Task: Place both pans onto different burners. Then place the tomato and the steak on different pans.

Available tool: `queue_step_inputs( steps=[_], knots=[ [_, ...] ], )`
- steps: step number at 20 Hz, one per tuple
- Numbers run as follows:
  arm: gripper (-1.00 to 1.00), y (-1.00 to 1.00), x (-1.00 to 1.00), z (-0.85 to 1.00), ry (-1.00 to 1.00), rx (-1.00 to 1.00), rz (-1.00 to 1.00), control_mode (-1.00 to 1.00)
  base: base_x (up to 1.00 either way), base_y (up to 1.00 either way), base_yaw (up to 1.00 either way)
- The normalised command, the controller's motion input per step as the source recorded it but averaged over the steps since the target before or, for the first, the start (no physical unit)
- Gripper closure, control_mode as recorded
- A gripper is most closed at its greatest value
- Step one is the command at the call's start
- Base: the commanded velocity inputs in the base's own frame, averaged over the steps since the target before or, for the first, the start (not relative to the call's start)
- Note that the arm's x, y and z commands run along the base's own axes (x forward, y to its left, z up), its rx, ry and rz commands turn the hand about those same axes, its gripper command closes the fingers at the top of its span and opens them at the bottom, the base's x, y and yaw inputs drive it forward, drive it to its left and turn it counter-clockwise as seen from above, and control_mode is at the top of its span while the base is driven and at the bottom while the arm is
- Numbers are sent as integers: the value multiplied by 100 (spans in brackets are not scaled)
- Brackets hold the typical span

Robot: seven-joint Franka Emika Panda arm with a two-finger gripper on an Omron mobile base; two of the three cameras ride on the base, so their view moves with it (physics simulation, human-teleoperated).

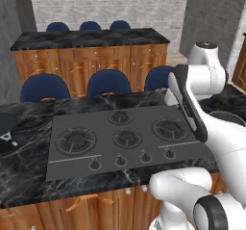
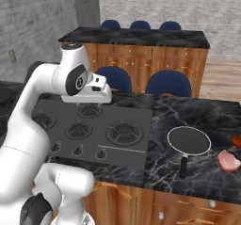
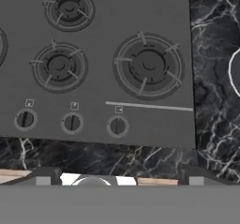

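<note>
The deeper grey pan (image 2: 189,140) with the silvery rim sits on the marble counter (image 2: 207,118) right of the cooktop (image 2: 94,127), its handle (image 2: 184,165) pointing toward the counter's front edge. The steak (image 2: 228,160) lies just beside it on the right, and the tomato (image 2: 236,140) is at the frame's edge behind the steak. The skillet (image 1: 7,128) rests on the counter left of the cooktop, partly cut off. Both big burners (image 3: 148,66) are bare, so no pan is placed yet. The gripper looks down over the cooktop's right side; its fingertips are not clear in the hand view, so I cannot tell from sight whether they stand apart, though nothing is held. The pan looks rigid, fairly heavy and smooth; its rim seems the steadier hold, since the thin handle could let it swing. The steak probably flexes; the tomato could roll.
</note>
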Motion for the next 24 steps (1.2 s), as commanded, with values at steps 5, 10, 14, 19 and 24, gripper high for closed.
queue_step_inputs(
  steps=[5, 10, 14, 19, 24],
  knots=[
    [-100, -54, -5, -9, 0, -2, -13, -100, 0, 0, 0],
    [-100, -50, -8, -15, 0, -5, -18, -100, 0, 0, 0],
    [-100, -49, -5, -19, 0, -8, -18, -100, 0, 0, 0],
    [-100, -65, -5, -30, 0, 0, -15, -100, 0, 0, 0],
    [-100, -67, 0, -27, 0, 3, -14, -100, 0, 0, 0]
  ],
)
